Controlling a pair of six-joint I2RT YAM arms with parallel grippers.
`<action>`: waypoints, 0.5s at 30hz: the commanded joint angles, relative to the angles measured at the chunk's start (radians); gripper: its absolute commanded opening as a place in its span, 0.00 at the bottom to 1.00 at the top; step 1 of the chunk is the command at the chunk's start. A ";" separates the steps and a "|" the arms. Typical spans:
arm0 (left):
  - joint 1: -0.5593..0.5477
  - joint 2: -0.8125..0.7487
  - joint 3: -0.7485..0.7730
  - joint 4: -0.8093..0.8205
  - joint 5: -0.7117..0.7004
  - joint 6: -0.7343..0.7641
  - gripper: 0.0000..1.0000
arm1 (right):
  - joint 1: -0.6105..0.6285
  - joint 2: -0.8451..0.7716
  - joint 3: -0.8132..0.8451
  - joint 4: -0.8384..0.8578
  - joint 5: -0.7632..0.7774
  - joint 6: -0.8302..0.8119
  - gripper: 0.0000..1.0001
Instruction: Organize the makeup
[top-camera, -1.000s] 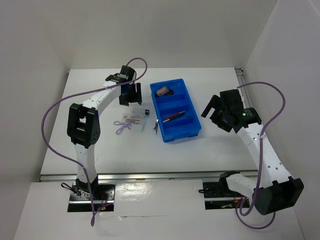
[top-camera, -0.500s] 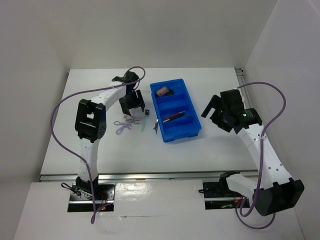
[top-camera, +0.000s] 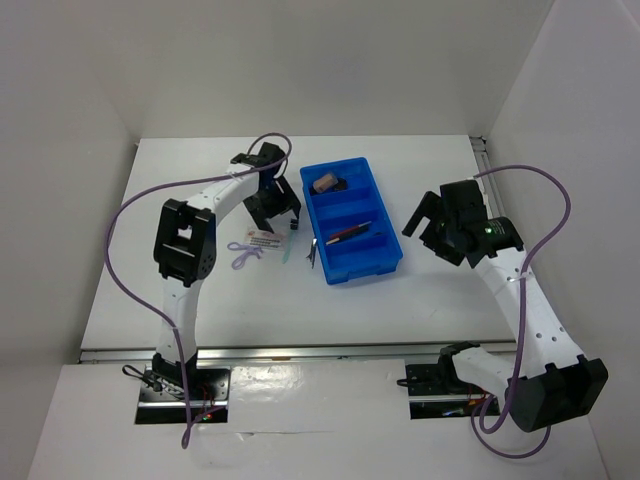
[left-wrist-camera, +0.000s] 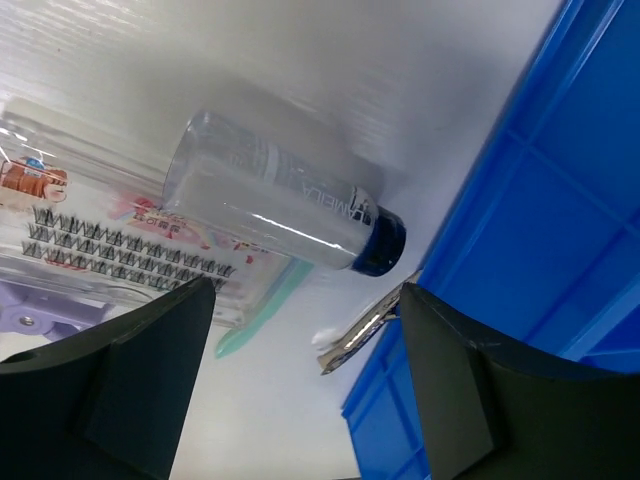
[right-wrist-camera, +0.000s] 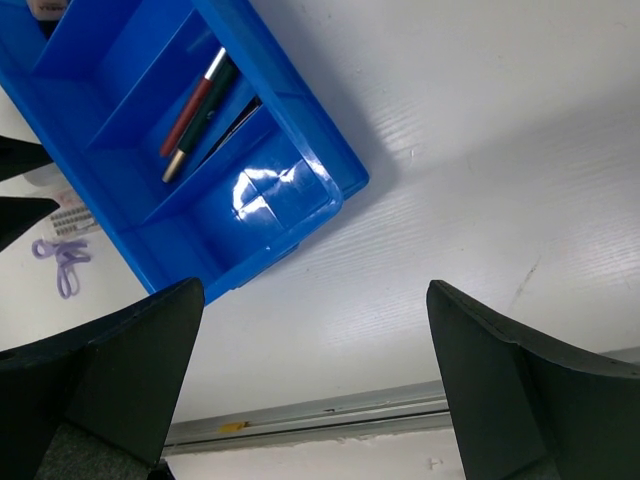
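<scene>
Jaws on the left gripper (top-camera: 272, 218) stand wide apart and grip nothing. We see them hanging over a small clear plastic vial with a dark blue cap (left-wrist-camera: 270, 205), which lies on its side on the white worktop (top-camera: 350, 310), just at 9 o'clock of the big blue compartment tray (top-camera: 392, 258). Whether a finger touches the vial we cannot tell. The right gripper (top-camera: 425, 212), at 3 o'clock of the tray, has its jaws fully apart and empty.

Our left wrist view gives what the top view blurs: the vial lies at the edge of a flat white red-printed packet (left-wrist-camera: 110, 250), with a thin mint-green stick (left-wrist-camera: 262, 305) and a silver metal clip (left-wrist-camera: 360, 325) at its 6 o'clock. Our right wrist view shows thin dark pencils (right-wrist-camera: 192, 108) in a middle compartment and a small lilac looped piece (right-wrist-camera: 60, 265) on the worktop. Only the top view shows the whole tan bottle with black cap (top-camera: 325, 182), in the tray's 12 o'clock compartment.
</scene>
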 joint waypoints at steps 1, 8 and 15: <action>0.000 0.000 0.010 0.013 -0.038 -0.113 0.90 | -0.006 -0.013 -0.003 0.031 0.003 -0.013 1.00; 0.000 0.053 0.039 0.013 -0.114 -0.192 0.84 | -0.006 -0.004 -0.003 0.031 -0.006 -0.022 1.00; 0.000 0.107 0.068 0.022 -0.123 -0.172 0.72 | -0.006 -0.014 -0.003 0.031 -0.006 -0.022 1.00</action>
